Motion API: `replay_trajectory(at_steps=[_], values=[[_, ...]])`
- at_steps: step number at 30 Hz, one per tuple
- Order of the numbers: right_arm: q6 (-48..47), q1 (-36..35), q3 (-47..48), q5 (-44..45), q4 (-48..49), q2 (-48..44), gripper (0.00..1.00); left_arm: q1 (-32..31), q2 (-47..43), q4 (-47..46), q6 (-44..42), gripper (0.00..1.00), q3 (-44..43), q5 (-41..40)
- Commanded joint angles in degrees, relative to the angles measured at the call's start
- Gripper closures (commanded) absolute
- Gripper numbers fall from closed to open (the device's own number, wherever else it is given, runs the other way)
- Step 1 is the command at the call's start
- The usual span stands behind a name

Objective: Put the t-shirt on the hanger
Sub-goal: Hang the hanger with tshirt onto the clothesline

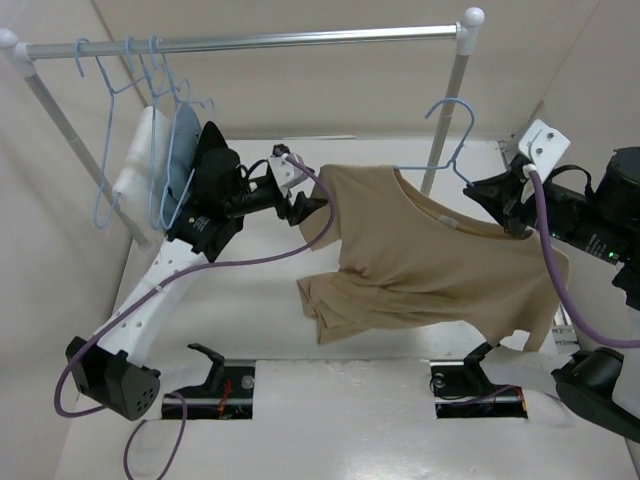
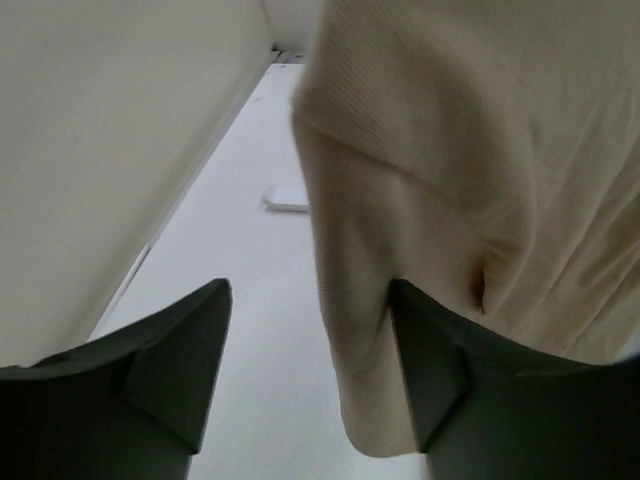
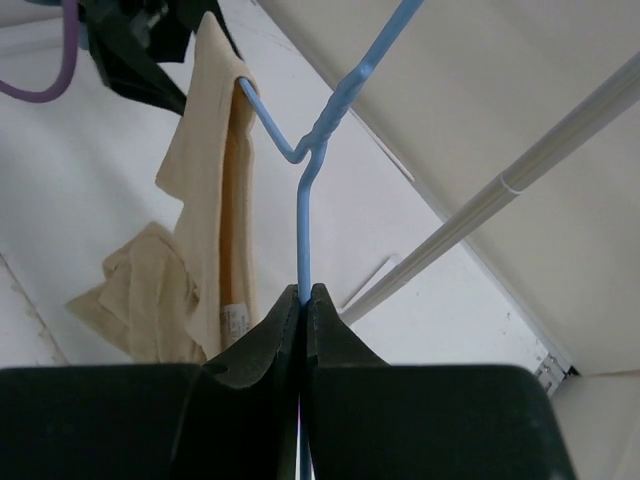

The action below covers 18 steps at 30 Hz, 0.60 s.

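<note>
The tan t-shirt (image 1: 430, 260) hangs in mid-air, draped over the light-blue hanger (image 1: 452, 130), whose hook sticks up above the neckline. My right gripper (image 1: 472, 190) is shut on the hanger's wire (image 3: 303, 220) just below the twist, and the t-shirt (image 3: 210, 200) dangles beyond it. My left gripper (image 1: 305, 207) is at the shirt's left shoulder and sleeve. Its jaws stand open (image 2: 310, 300), and a fold of the t-shirt (image 2: 480, 150) hangs between them against the right finger (image 2: 430, 370). The left finger touches nothing.
A clothes rack's rail (image 1: 250, 42) spans the back, with its right post (image 1: 445, 120) just behind the hanger. Blue hangers with white and blue garments (image 1: 170, 140) hang at its left end, close to my left arm. Walls enclose both sides.
</note>
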<state>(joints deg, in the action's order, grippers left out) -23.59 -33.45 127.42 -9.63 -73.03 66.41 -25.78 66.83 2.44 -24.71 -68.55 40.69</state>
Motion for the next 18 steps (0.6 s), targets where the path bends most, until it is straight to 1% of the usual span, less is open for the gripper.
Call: replay_trajectory(at_steps=[1, 3, 4, 7, 11, 12, 17, 18], values=[[-0.4, -0.4, 0.7, -3.3, 4.7, -1.3, 1.0, 0.2, 1.0, -5.1, 3.4, 0.43, 1.8, 12.2], [-0.4, -0.4, 1.4, -2.0, 4.7, -2.3, 1.0, 0.2, 1.0, -4.5, 3.4, 0.84, 2.7, 12.2], [0.1, -0.4, 2.0, -0.8, 4.7, -2.3, 1.0, 0.2, 1.0, -4.5, 4.0, 1.0, 3.2, 10.5], [1.2, -0.4, 2.6, 1.7, 4.7, -3.0, 1.0, 1.7, 0.5, -1.6, 3.4, 1.0, 4.4, 9.1], [1.7, -0.4, 4.0, 7.7, 4.7, -4.1, 1.0, 5.0, 0.5, 1.2, 2.9, 1.0, 5.0, 7.8], [1.7, -0.4, 4.7, 8.6, 4.7, -4.7, 1.0, 5.0, 1.0, 2.1, 2.9, 1.0, 5.0, 7.8], [2.2, -0.4, 5.2, 9.8, 4.2, -5.2, 1.0, 5.7, 1.0, 3.6, 0.1, 1.0, 5.0, 6.6], [2.2, -0.4, 5.2, 8.5, 4.2, -5.2, 1.0, 5.7, 1.0, 4.2, 0.1, 1.0, 5.0, 6.1]])
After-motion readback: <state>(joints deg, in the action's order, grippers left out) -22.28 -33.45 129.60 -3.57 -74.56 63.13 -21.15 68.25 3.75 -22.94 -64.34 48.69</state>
